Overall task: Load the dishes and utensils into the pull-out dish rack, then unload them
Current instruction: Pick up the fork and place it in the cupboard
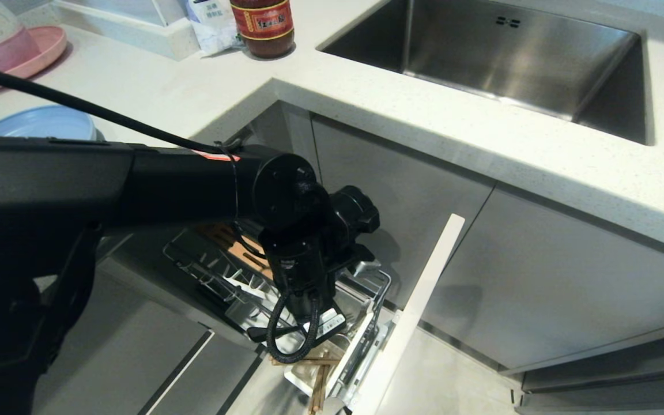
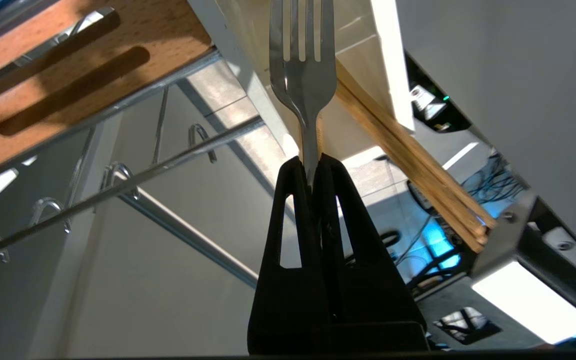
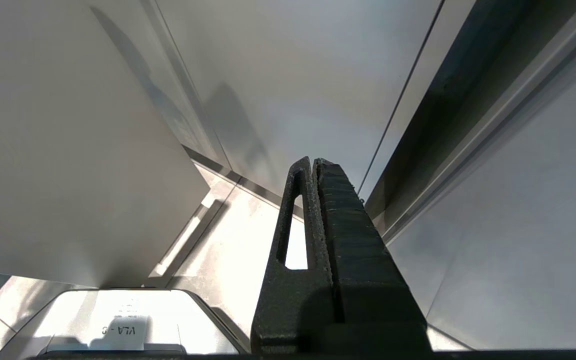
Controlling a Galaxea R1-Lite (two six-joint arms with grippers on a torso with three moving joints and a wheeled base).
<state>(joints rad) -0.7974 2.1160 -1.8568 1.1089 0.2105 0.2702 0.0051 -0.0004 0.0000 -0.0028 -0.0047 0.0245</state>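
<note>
- Rack [image 1: 225,271] pulled out below the desk [image 1: 205,92] edge.
- Chopsticks [image 1: 317,383] in the box [image 1: 343,357] at the rack's front end.
- Plate [image 1: 41,122] on the desk's left side.
- Sink [image 1: 499,57] at the desk's back right.

A home kitchen is showing here: a steel sink [image 1: 516,57] is sitting in the speckled white countertop [image 1: 424,121] at upper right, grey cabinet fronts [image 1: 539,271] are running beneath, and a sauce jar [image 1: 263,26] is standing at top centre.
</note>
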